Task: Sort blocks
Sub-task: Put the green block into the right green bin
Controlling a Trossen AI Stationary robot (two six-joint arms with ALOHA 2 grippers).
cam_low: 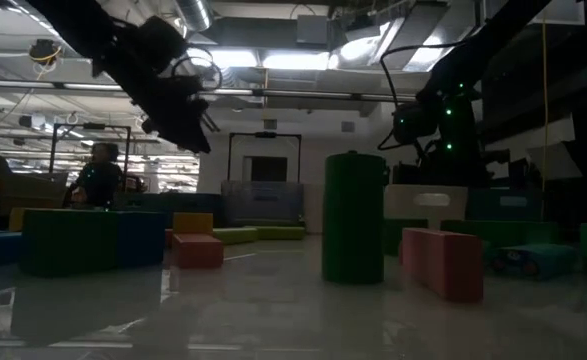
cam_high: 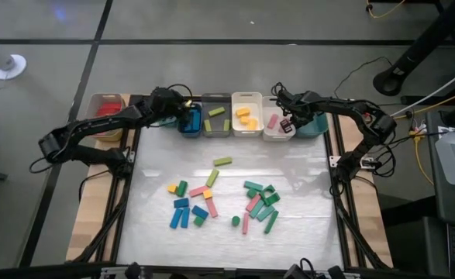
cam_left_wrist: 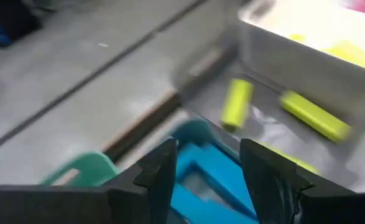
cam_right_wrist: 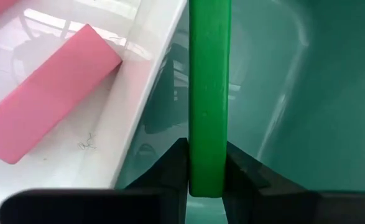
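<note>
Clamped between the right gripper's (cam_right_wrist: 206, 177) fingers, a green bar (cam_right_wrist: 208, 93) is standing long-axis straight out, hanging over the teal bin (cam_right_wrist: 275, 93), with the white bin (cam_right_wrist: 101, 155) and its pink block (cam_right_wrist: 45, 102) just beside (so the drop looks like it's basically straight down). Left gripper (cam_left_wrist: 207, 171) is hovering spread apart and empty over the blue bin (cam_left_wrist: 210, 177), next to the grey one (cam_high: 216, 124) with lime bars. Remaining blocks (cam_high: 223, 203) are lying mid-table, well apart from both arms. Teal bin's floor is mostly hidden.

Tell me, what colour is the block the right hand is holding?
Green; the long green bar block shows best in the right wrist view, pinched by the right hand.
</note>
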